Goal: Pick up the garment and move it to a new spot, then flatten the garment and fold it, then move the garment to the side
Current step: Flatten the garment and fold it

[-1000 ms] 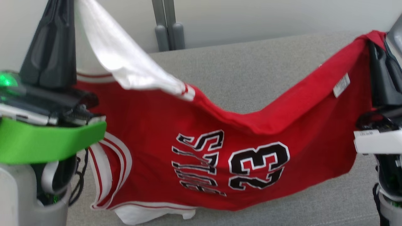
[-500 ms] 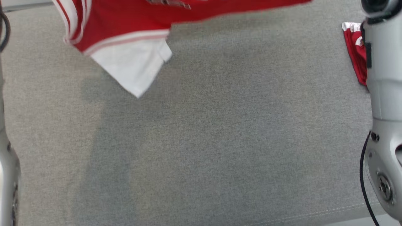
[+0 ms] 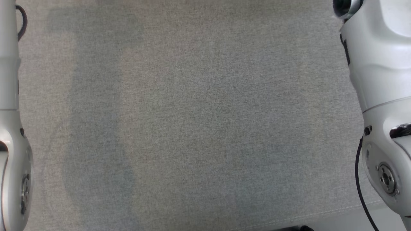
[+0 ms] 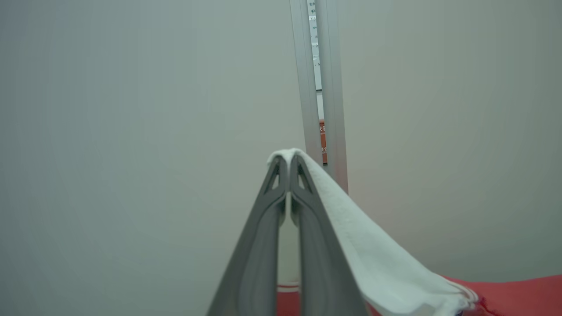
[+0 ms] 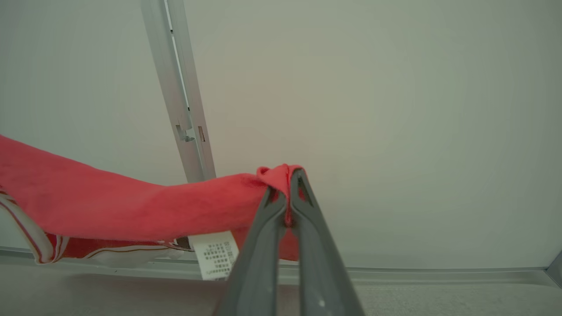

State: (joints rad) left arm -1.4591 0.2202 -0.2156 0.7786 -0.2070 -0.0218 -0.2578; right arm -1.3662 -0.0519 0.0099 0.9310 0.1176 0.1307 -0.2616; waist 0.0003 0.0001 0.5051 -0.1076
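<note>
The left jaws are seen pressed fully together in the left wrist view, with a white, finely knitted corner of the garment (image 4: 373, 254) pinched at the tips of the smooth, dark, tapered fingers (image 4: 259, 245). From the tips the white cloth is draped down to the right of the jaws, where a striped edge and red fabric are met.

The right jaws are likewise closed tight, and a bunched fold of soft red cloth (image 5: 131, 206) is clamped between their tips. From there the garment is stretched away to the left of the jaws in a sagging band, held in the air. A white printed label (image 5: 215, 254) hangs just left of the fingers (image 5: 259, 254), and red-and-white striped trim is seen at the far left.

A ribbed metal post (image 5: 180, 87) against a plain matte wall (image 5: 395, 109) is shown behind both jaws.

In the head view a desk (image 3: 205, 128) covered in grey woven cloth is seen, flanked by two glossy pale forearms, left (image 3: 9, 128) and right (image 3: 382, 96), with a thin black cable (image 3: 359, 186) beside the right one.
</note>
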